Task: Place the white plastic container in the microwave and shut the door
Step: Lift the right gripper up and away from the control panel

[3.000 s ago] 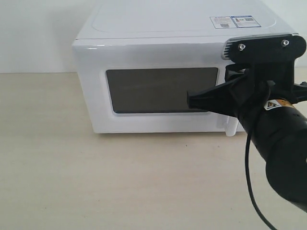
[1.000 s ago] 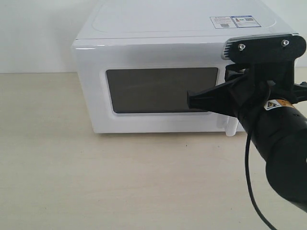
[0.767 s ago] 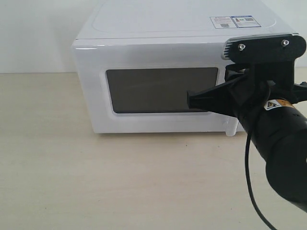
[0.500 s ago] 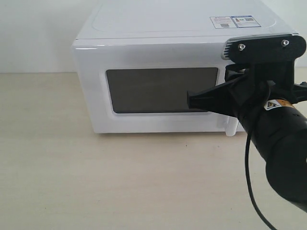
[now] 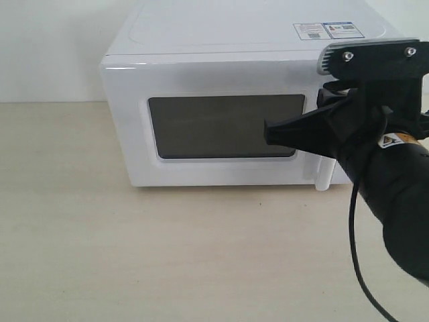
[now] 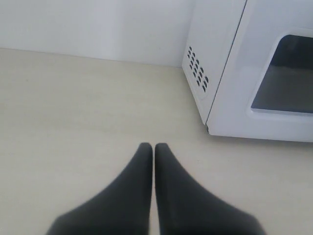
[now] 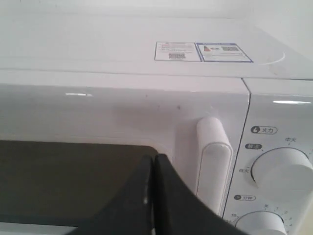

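Before the shut door (image 5: 221, 127), right hand (image 5: 267, 133) pinched closed, handle (image 5: 324, 177) mostly hidden; left hand (image 6: 152, 147) likewise closed.

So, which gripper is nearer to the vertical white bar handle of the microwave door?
Right. The right gripper is in front of the dark window, beside the white bar handle. The left gripper is over the beige table, off the white microwave's vented side.

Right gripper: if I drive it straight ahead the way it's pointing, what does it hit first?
Most likely the door, at the edge of its dark window nearest the handle. The right gripper is shut and aimed there; the gap between them is unclear.
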You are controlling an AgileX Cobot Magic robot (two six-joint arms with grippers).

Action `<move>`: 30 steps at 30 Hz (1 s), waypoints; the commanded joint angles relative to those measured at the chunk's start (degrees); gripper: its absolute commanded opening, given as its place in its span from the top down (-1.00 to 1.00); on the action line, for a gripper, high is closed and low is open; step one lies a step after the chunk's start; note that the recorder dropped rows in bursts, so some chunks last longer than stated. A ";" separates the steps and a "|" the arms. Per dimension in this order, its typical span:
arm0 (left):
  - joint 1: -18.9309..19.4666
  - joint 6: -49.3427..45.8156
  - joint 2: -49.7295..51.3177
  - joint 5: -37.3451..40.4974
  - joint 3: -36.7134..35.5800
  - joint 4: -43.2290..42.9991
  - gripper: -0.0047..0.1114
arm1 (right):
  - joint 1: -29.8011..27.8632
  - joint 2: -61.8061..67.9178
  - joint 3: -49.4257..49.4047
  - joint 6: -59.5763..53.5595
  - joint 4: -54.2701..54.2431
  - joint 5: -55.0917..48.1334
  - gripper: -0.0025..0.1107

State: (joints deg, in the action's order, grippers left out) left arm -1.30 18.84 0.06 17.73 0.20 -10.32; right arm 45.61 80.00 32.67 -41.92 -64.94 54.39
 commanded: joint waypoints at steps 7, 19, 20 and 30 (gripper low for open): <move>0.23 -0.18 -0.06 0.09 -0.20 0.36 0.85 | 0.05 -8.76 -0.15 -2.22 0.22 1.82 0.96; 0.23 -0.18 -0.06 0.09 -0.20 0.36 0.85 | 0.05 -30.08 -0.15 -21.90 -27.05 -9.06 0.96; 0.23 -0.18 -0.06 0.09 -0.20 0.36 0.85 | 0.05 -32.78 -0.15 -26.06 -31.14 -9.69 0.96; 0.23 -0.18 -0.06 0.09 -0.20 0.36 0.85 | -5.52 -62.38 -12.23 -29.93 -35.01 -19.82 0.96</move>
State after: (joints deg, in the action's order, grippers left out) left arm -1.30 18.84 0.06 17.83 0.20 -10.32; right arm 42.67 24.07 23.89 -71.78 -99.76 39.00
